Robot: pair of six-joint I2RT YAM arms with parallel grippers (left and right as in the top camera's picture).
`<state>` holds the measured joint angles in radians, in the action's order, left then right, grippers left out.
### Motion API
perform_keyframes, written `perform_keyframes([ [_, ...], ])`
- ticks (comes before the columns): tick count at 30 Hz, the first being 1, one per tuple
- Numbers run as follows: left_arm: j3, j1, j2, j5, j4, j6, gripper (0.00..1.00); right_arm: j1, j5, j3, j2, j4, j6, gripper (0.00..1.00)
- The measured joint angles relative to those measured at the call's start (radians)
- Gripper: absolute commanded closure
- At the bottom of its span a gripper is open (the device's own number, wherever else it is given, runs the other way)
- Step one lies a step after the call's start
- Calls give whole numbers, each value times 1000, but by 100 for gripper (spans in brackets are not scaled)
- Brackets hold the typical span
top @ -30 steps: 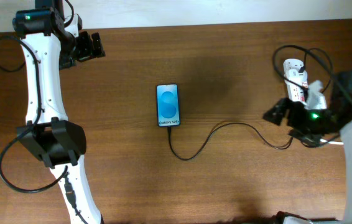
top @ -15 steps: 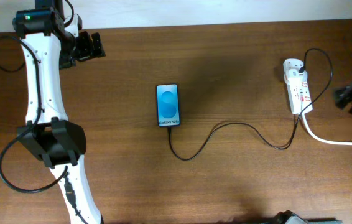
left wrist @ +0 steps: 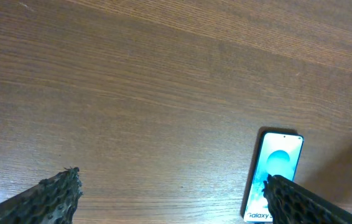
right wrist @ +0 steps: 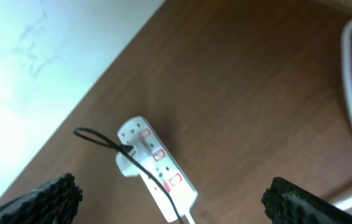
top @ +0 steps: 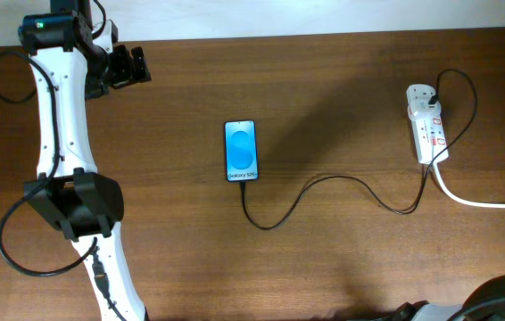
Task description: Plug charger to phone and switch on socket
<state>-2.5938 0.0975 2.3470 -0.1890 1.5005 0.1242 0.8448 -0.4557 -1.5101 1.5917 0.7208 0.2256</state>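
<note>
1. Wooden table (left wrist: 132,81): brown grain fills the view.
2. Phone (left wrist: 278,171): lies flat at 4 o'clock, blue screen lit, its lower edge cut by the frame.
3. Left gripper (left wrist: 171,180): black fingertips (left wrist: 58,193) at 7 and 5 o'clock, spread wide, nothing between them; the 5 o'clock one overlaps the phone's corner.

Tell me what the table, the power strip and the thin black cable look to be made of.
Table: wood or wood-look laminate, matte brown; grain lines run along it. Socket: hard white plastic, smooth and moulded, with red-marked switches. Charger: thin black cable, likely a rubbery or PVC sheath; it lies in loose curves, so it is flexible.
</note>
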Motion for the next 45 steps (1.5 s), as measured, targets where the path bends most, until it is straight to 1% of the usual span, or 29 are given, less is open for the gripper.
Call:
perform_keyframes([
  [2,0,0,0,0,0,0,1,0,-32,0,34,-47,4,5],
  [7,0,0,0,0,0,0,1,0,-47,0,55,-89,7,6],
  [8,0,0,0,0,-1,0,1,0,-50,0,55,-101,8,9],
  [11,0,0,0,0,-1,0,1,0,-43,-63,95,-91,22,9],
  [14,0,0,0,0,0,0,1,0,-39,-197,206,-6,37,9],
  [16,0,0,0,0,-1,0,1,-2,-45,-279,298,16,38,9],
  [20,0,0,0,0,-1,0,1,-32,-66,-291,412,23,20,8],
  [24,0,0,0,0,0,0,1,-131,-38,-295,530,21,-31,8],
  [26,0,0,0,0,0,0,1,-157,-27,-295,592,31,-48,7],
  [31,0,0,0,0,0,0,1,-192,29,-295,652,55,-97,7],
  [34,0,0,0,0,0,0,1,-216,48,-295,671,61,-103,7],
  [35,0,0,0,0,-1,0,0,-221,50,-295,676,62,-103,4],
  [37,0,0,0,0,0,0,1,-225,55,-295,678,62,-105,3],
  [45,0,0,0,0,-1,0,1,-263,96,-294,692,66,-106,3],
])
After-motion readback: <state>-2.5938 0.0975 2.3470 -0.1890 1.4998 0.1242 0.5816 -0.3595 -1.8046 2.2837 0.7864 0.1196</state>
